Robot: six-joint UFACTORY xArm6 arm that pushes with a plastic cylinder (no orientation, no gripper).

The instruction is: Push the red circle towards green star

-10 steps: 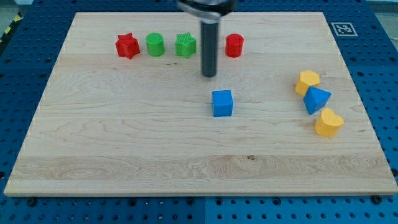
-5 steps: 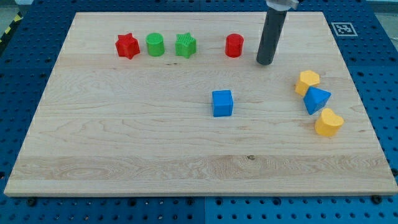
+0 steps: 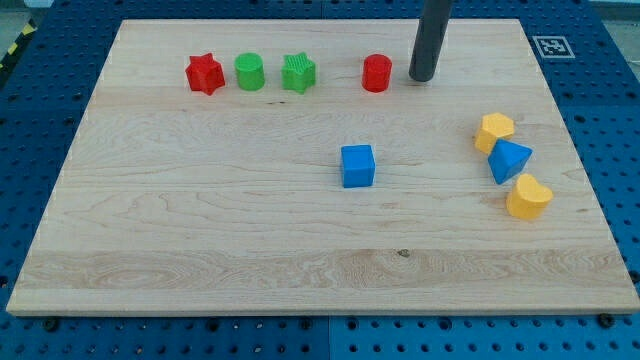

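The red circle (image 3: 377,73) stands near the view's top, right of centre. The green star (image 3: 298,73) stands to its left, with a gap of bare wood between them. My tip (image 3: 421,78) rests on the board just to the right of the red circle, a small gap apart from it. The dark rod rises from the tip out of the view's top.
A green circle (image 3: 250,72) and a red star (image 3: 205,74) stand left of the green star in the same row. A blue cube (image 3: 357,166) sits at mid-board. A yellow hexagon (image 3: 494,131), a blue triangle (image 3: 509,161) and a yellow heart (image 3: 528,197) cluster at the right.
My tip has moved from between the green star and red circle, round to the red circle's right side, then up and closer to it. No block has moved.
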